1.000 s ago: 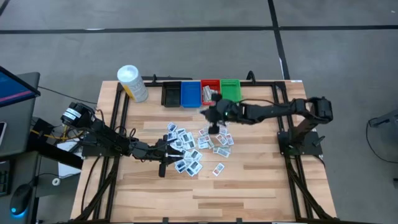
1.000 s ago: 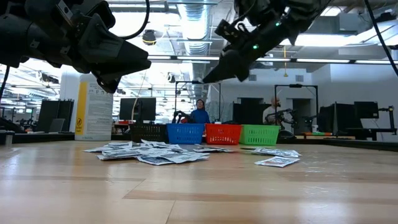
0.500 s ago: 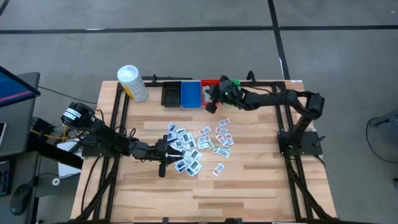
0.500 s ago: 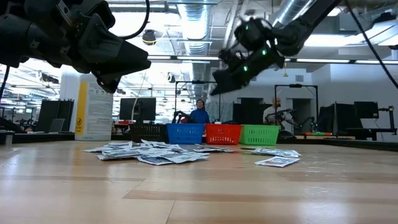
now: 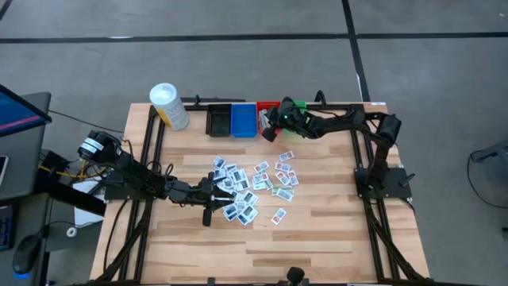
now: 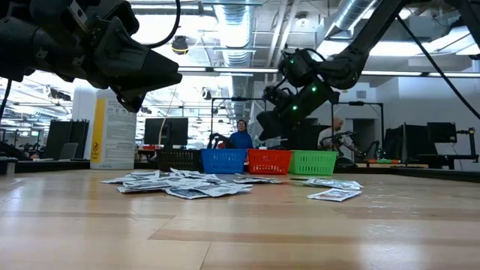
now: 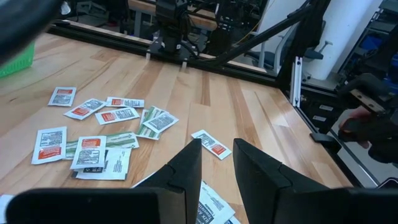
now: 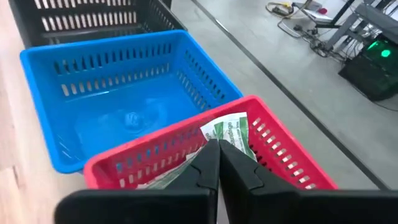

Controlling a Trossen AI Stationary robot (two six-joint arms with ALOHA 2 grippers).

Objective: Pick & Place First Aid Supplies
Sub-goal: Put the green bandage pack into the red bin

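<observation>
While four bins (image 5: 257,119), roughly twenty loose packets (image 5: 252,189).

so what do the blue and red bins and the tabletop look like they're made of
Blue bin and red bin: most likely moulded plastic, given the slotted lattice walls, even saturated colour and a soft sheen on the blue floor. Tabletop: looks like wood, butcher-block style, with pale jointed planks and visible grain; the finish seems smooth and lightly sealed, though that can't be confirmed.
</observation>
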